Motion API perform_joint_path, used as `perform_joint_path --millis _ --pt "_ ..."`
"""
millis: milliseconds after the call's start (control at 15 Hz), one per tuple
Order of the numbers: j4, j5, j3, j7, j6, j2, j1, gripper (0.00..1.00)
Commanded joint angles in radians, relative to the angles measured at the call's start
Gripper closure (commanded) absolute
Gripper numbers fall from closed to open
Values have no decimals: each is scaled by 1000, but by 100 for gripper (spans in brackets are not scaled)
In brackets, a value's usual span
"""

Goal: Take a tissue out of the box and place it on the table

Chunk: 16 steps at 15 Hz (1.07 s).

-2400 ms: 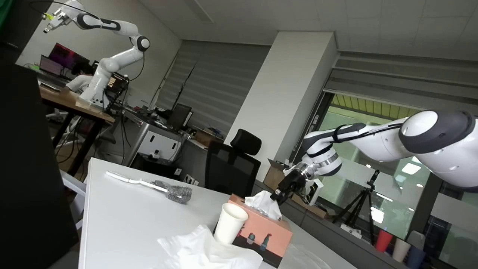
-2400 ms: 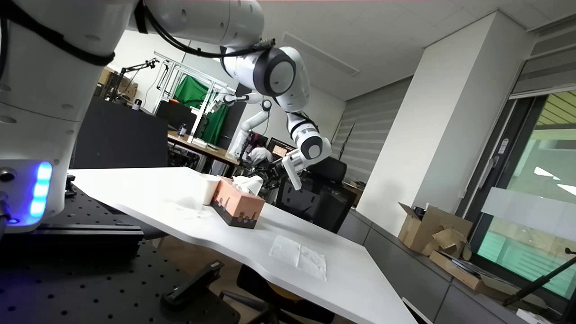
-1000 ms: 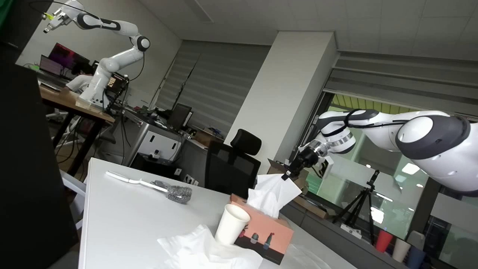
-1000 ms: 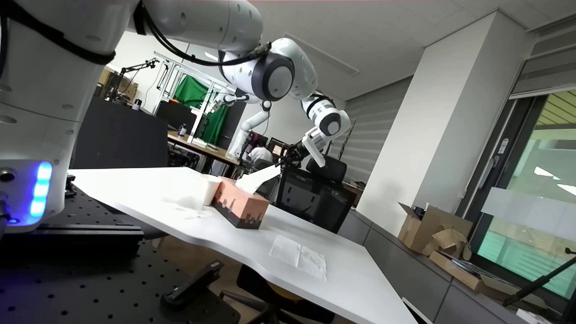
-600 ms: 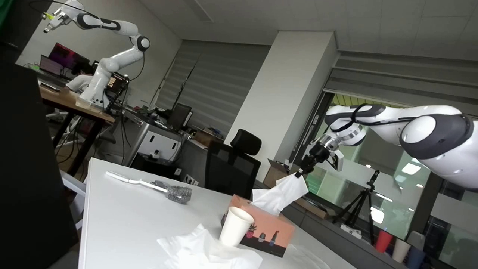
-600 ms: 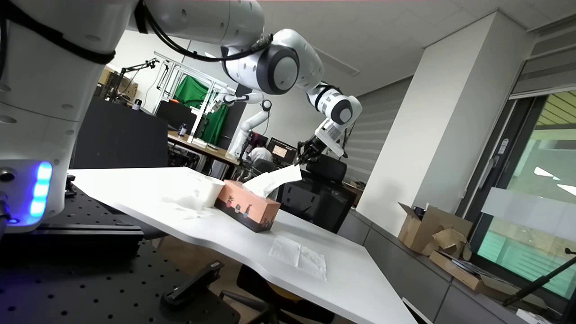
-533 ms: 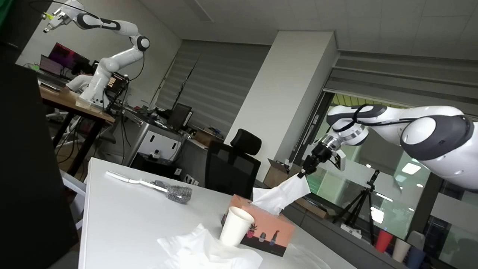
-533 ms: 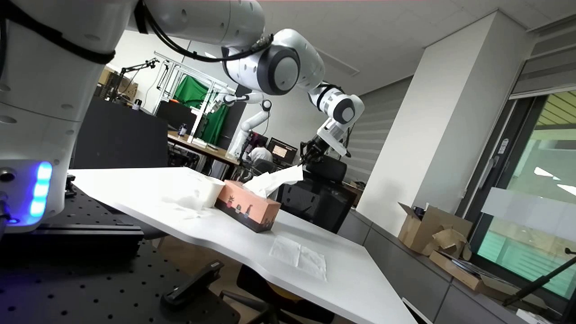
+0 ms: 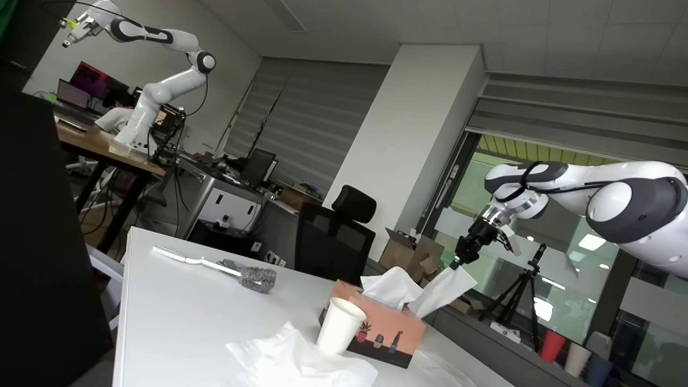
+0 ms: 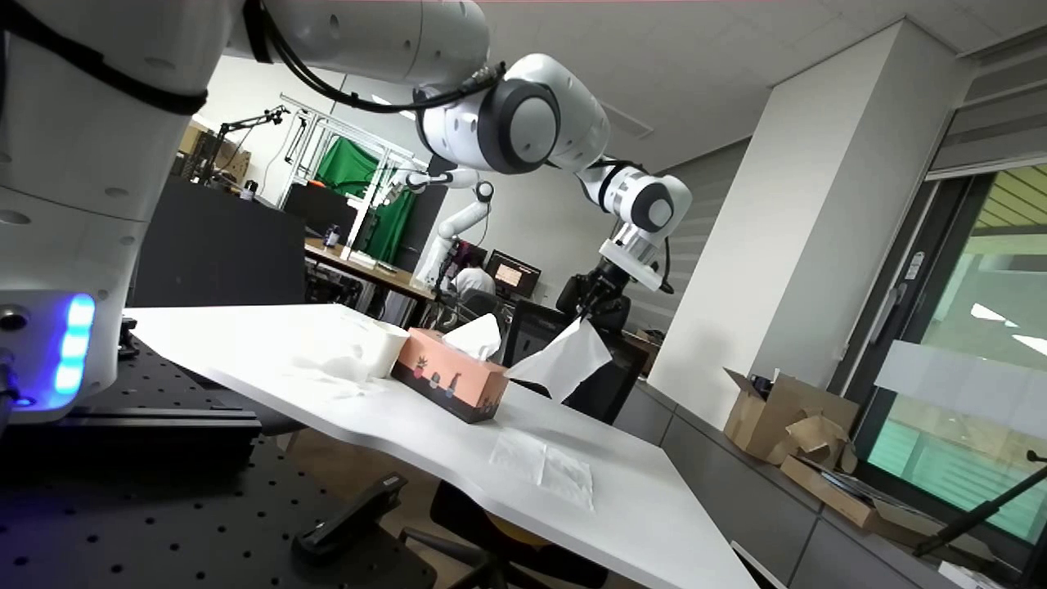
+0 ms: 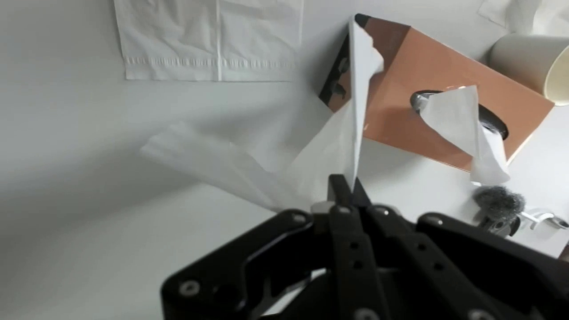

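Observation:
My gripper (image 11: 350,186) is shut on a white tissue (image 11: 324,162), pinched by one end between the fingertips. In both exterior views this tissue (image 9: 445,289) hangs from the gripper (image 9: 454,263) beside the end of the tissue box (image 9: 387,330). It is out of the box's opening; whether its lower corner touches the box (image 10: 450,376), I cannot tell. The box is salmon-coloured with a dark base and cactus pictures. A further tissue (image 11: 451,111) sticks up from its slot. The white table (image 10: 646,499) lies below the gripper.
A flat tissue (image 10: 544,468) lies on the table near the box. Against the box's other side stands a paper cup (image 9: 339,325), with crumpled tissue (image 9: 301,360) in front of it. A grey-headed brush (image 9: 258,279) lies toward the far edge. A black chair (image 9: 334,242) stands behind the table.
The gripper has moved away from the box, past its end, drawing the held tissue out of the slot. Another tissue now stands in the opening. Before that, the box turned and shifted slightly.

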Motion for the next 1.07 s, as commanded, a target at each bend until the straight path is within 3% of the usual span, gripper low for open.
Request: perform_joint_path --millis 0,67,133,200,267,333,400,467,533,600,667,733,800,933,1000 --pt "-21 -32 -32 77 6 5 -11 100" --pt "-21 -39 -38 88 7 13 -14 100" --pt "93 -65 -18 113 -41 84 -21 100" --pt "94 -71 -18 124 -45 93 -24 100" --pt "-15 -55 -43 122 -1 41 -21 100" --pt "-13 -58 -46 133 1 50 -22 100" --pt "95 -84 -26 154 -47 120 -31 100" --pt "95 -91 -26 165 -57 128 -33 100" --pt "-16 -71 -49 161 -23 75 -31 100" --pt "-18 -72 -49 167 -27 84 -32 100" --pt "89 -97 -27 185 -79 152 -39 100" --pt "91 -103 -28 192 -88 159 -39 100" --pt "-17 -81 -50 184 -54 106 -35 100" --pt "-29 -62 -37 187 -84 109 -42 100" --pt "80 -76 -4 200 -150 169 -50 100"
